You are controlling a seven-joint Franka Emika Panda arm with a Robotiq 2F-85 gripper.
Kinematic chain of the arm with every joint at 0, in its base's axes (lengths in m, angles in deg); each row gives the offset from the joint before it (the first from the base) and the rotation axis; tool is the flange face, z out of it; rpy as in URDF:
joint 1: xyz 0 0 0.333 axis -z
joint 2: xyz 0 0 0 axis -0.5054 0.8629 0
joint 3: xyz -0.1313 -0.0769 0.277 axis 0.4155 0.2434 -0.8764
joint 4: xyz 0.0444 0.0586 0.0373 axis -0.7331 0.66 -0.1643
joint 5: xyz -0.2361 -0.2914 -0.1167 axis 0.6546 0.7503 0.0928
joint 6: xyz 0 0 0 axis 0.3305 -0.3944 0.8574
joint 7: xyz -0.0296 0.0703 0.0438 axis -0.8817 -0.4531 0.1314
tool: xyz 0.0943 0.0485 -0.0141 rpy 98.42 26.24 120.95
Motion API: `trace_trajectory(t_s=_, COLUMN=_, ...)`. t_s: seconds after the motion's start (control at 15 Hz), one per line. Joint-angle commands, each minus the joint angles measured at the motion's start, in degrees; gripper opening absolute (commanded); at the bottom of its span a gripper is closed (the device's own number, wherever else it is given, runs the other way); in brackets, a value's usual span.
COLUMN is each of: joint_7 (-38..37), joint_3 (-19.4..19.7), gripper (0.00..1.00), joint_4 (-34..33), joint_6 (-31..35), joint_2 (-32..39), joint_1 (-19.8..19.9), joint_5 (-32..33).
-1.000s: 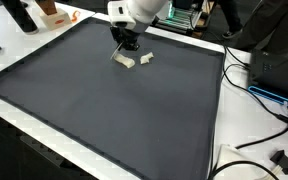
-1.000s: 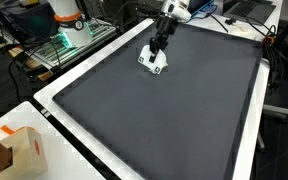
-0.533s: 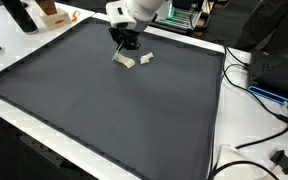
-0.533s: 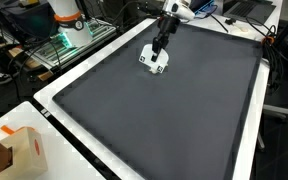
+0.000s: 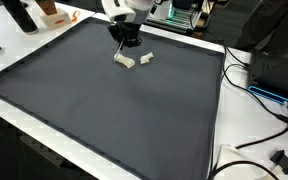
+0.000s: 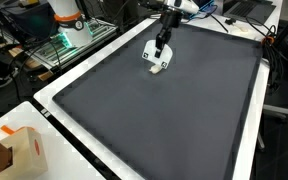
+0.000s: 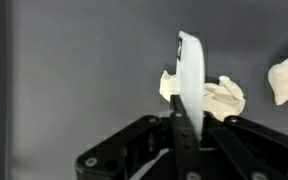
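Pincer (image 7: 189, 130): seen pinched on a thin white plate (image 7: 190, 80), held edge-on over the dark mat (image 7: 74, 70) on the bench; crumpled white scrap (image 7: 224, 97) lying just behind, second scrap (image 7: 287, 70) nearby.

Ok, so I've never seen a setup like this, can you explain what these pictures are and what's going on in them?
This is a robot arm ending in a gripper, a two-fingered clamp. Two pictures come from cameras standing outside the robot, looking at the same dark mat from different places. The third comes from a camera on the wrist, looking along the fingers. On the mat lie a crumpled white piece and a second white piece, just below the gripper. In the wrist view a thin white plate stands up between the fingers, which seem shut on it. What it is I cannot tell.
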Motion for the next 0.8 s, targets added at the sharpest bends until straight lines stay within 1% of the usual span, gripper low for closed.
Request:
trace_trajectory(t_s=0.0, joint_7=4.6, joint_3=0.1, gripper=0.01, joint_4=4.0, joint_6=3.4, joint_2=-4.7, joint_1=0.9, joint_5=-3.2)
trace_trajectory(t_s=0.47, joint_7=12.1, joint_3=-0.2, gripper=0.01, joint_4=10.2, joint_6=9.5, joint_2=-13.6, joint_1=2.7, joint_5=-8.0)
trace_trajectory(t_s=0.73, joint_7=17.4, joint_3=-0.6, gripper=0.01, joint_4=12.8, joint_6=12.2, joint_2=-18.3, joint_1=3.4, joint_5=-12.9)
